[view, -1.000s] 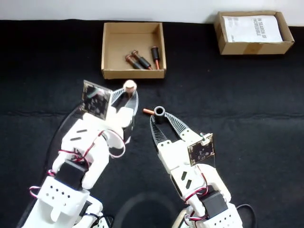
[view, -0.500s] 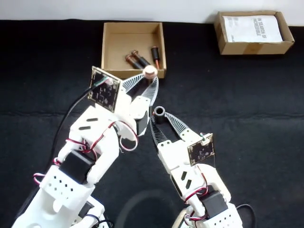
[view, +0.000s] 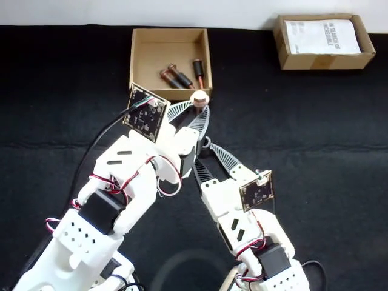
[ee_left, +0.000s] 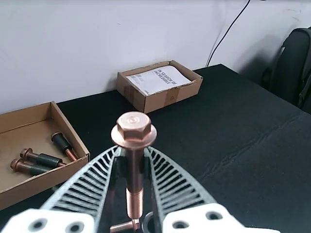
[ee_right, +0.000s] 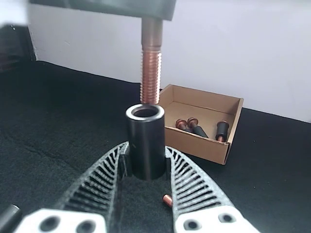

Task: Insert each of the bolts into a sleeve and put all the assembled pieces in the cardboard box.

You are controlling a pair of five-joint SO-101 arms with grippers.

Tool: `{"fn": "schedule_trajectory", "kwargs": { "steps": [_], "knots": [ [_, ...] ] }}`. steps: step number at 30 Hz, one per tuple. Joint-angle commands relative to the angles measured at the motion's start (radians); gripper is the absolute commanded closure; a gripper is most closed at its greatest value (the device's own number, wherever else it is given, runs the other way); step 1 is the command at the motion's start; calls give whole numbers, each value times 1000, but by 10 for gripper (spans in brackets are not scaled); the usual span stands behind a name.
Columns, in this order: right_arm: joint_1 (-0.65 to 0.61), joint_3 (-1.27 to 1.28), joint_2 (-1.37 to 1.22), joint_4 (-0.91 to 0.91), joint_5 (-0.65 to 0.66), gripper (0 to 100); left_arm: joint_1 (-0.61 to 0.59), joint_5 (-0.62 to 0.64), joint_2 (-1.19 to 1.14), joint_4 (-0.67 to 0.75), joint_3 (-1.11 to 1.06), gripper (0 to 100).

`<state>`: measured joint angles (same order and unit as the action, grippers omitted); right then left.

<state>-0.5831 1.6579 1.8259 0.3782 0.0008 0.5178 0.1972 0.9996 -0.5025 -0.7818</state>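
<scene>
Progress: three assembled pieces (view: 176, 77) lie in your box (view: 138, 60). Left gripper (ee_left: 132, 167) clamps a bolt (ee_left: 133, 130) upright just above the sleeve (ee_right: 146, 145), which right gripper (ee_right: 146, 162) pinches. Insertion, boxing and a loose bolt (ee_right: 167, 199) remain.

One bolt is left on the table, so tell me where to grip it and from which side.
Grip the loose bolt across its shaft, coming straight down from above: it lies flat on the table, so its round sides are free. It lies close by the right gripper holding the sleeve, which likely must move off first.
</scene>
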Motion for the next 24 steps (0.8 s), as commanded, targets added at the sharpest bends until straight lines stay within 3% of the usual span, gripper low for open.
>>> {"fn": "schedule_trajectory", "kwargs": {
  "steps": [1, 6, 11, 24],
  "knots": [
    [-4, 143, 2, 4, 12, 992, 15, 8, 4, -2, 56, 992],
    [-4, 143, 2, 4, 12, 992, 15, 8, 4, -12, 71, 992],
    [-4, 143, 2, 4, 12, 992, 16, 9, 4, -109, 143, 992],
    [-5, 143, 2, 4, 12, 992, 82, 9, 4, -110, 150, 992]
  ]
}}
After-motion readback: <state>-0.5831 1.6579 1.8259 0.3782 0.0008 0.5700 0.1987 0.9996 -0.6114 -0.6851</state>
